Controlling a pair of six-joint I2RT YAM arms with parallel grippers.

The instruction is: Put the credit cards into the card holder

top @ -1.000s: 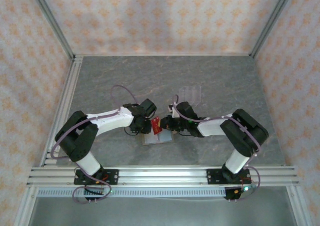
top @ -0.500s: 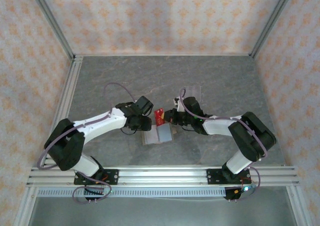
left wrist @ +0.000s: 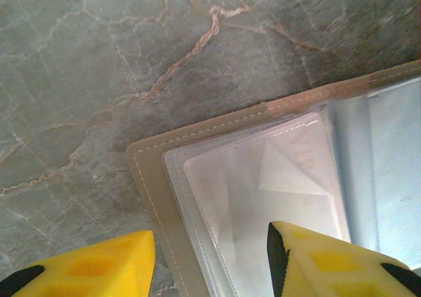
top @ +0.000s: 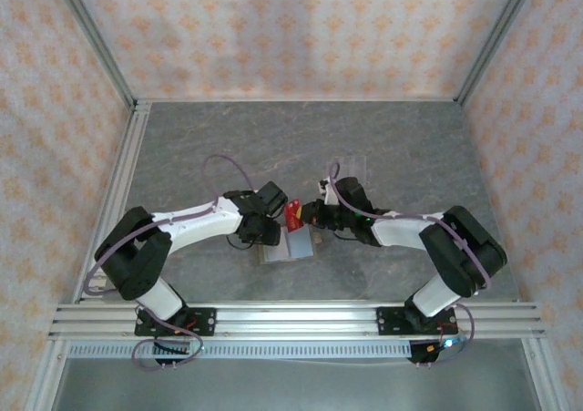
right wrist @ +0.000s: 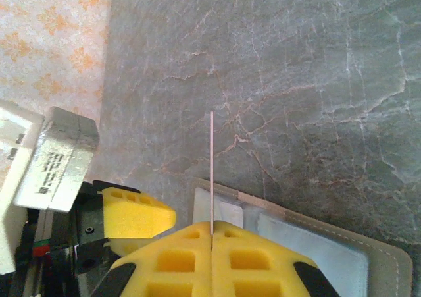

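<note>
1. At the middle of the counter [top: 410,147], the card holder [top: 290,245] lies open, clear pockets up.
2. Above its far-left corner, the left fingers [top: 271,229] stand parted and empty.
3. The right fingers [top: 306,216] pinch one credit card [top: 293,213] at a tilt over the holder's far edge.

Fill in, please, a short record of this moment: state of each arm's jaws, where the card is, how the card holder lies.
left jaws: open, holding nothing, poised over one corner of the card holder
right jaws: shut on a credit card
credit card: dark red, pinched at a tilt, at the holder's far edge, not in a pocket yet
card holder: lying open on the table, clear pockets facing up
contact of card with holder: cannot tell
</note>
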